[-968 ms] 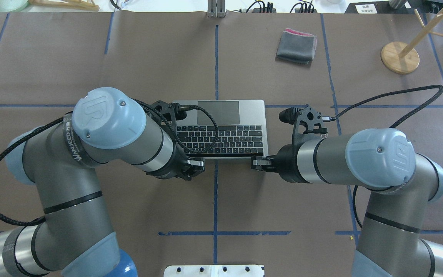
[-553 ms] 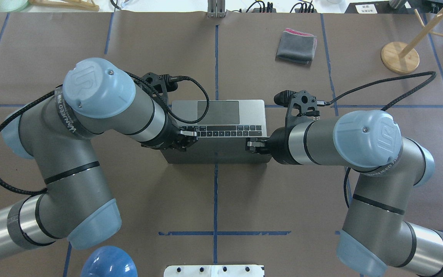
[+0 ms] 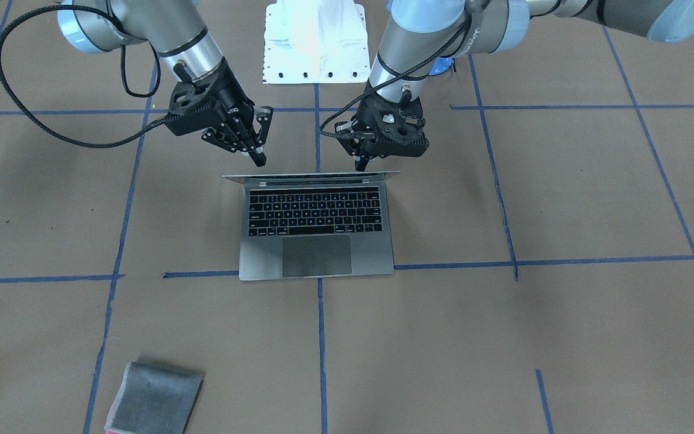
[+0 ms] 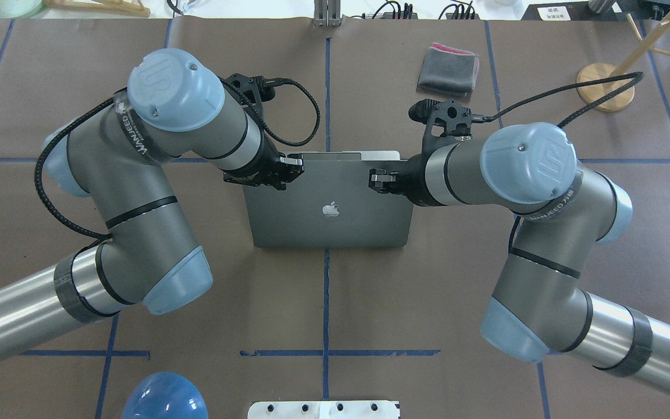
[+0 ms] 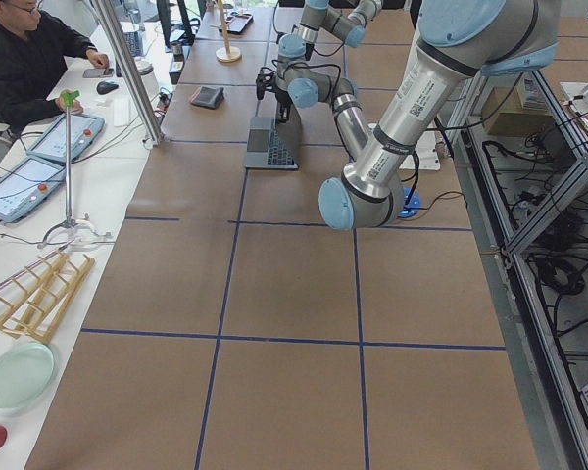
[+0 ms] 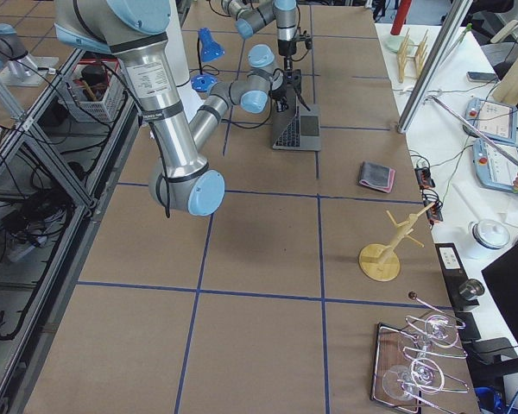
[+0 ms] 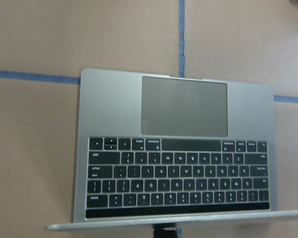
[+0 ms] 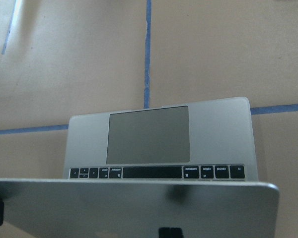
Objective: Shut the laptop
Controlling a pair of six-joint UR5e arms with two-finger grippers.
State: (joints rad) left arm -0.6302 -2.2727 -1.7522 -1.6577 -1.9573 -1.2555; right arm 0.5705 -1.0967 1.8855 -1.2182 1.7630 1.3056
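Observation:
The space-grey laptop (image 4: 335, 227) sits mid-table, half open. Its lid leans forward over the keyboard, so the overhead view shows the lid's back and the apple logo (image 4: 330, 209). In the front-facing view the keyboard and trackpad (image 3: 315, 255) still show under the lid's top edge. My left gripper (image 4: 293, 169) is shut, its tips against the back of the lid at its upper left corner. My right gripper (image 4: 377, 179) is shut, against the lid's upper right part. Both wrist views look over the lid edge at the laptop's base (image 7: 109, 104) (image 8: 218, 129).
A folded grey cloth (image 4: 448, 71) lies beyond the laptop to the right. A wooden stand (image 4: 604, 87) is at the far right. A white base plate (image 4: 323, 409) and a blue dome (image 4: 163, 398) sit at the near edge.
Both grippers have moved away from the robot's base, pushing the lid forward. The lid has swung from upright to leaning over the keyboard, hiding the keys from above.

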